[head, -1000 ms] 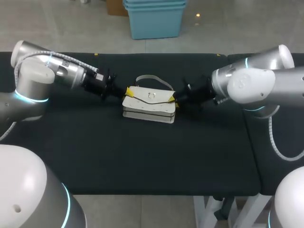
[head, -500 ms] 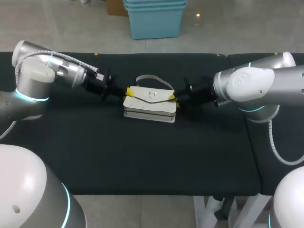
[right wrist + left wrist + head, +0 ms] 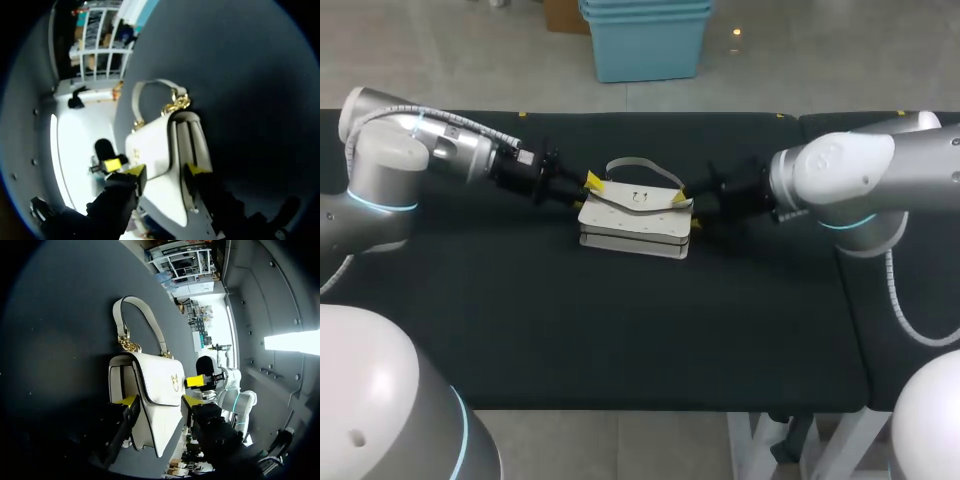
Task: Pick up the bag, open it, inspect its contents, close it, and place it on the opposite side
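Note:
A white handbag (image 3: 632,222) with a gold clasp lies flat in the middle of the black table, flap down, its handle (image 3: 642,165) resting on the far side. My left gripper (image 3: 586,190) is at the bag's left end, open, its yellow tips standing either side of that end (image 3: 160,401). My right gripper (image 3: 687,210) is at the bag's right end, also open and straddling the flap's corner (image 3: 166,171). The bag (image 3: 160,405) fills the space ahead of the left fingers, with the other gripper's yellow tip (image 3: 196,381) beyond it.
The black table top (image 3: 620,340) stretches wide in front of the bag. A second black surface (image 3: 900,330) joins it at the right along a seam. Both arms lie low over the table's far half.
Both grippers, shut on the bag's ends a second ago, have spread their fingers. The left gripper's tip has lifted slightly off the corner. The bag has stayed where it was.

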